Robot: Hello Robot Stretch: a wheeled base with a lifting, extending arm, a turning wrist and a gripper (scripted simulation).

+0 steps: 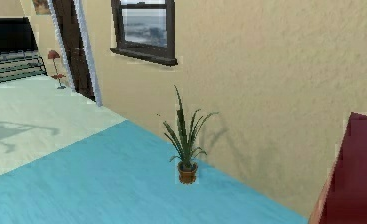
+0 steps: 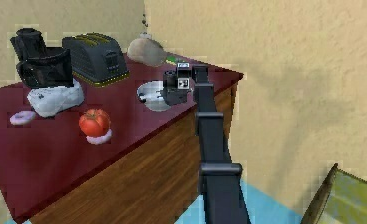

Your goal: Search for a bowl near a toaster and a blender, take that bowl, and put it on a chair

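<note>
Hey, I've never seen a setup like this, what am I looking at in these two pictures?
It's a simulated wheeled robot with one arm. The forward view looks ahead from the robot: a potted plant on a blue floor below a window. The arm side view looks out sideways: the arm stretches over a red table bearing a toaster, a black blender, a tomato and a pale round dish. Its hand is by that dish; whether it holds anything can't be told.
</note>
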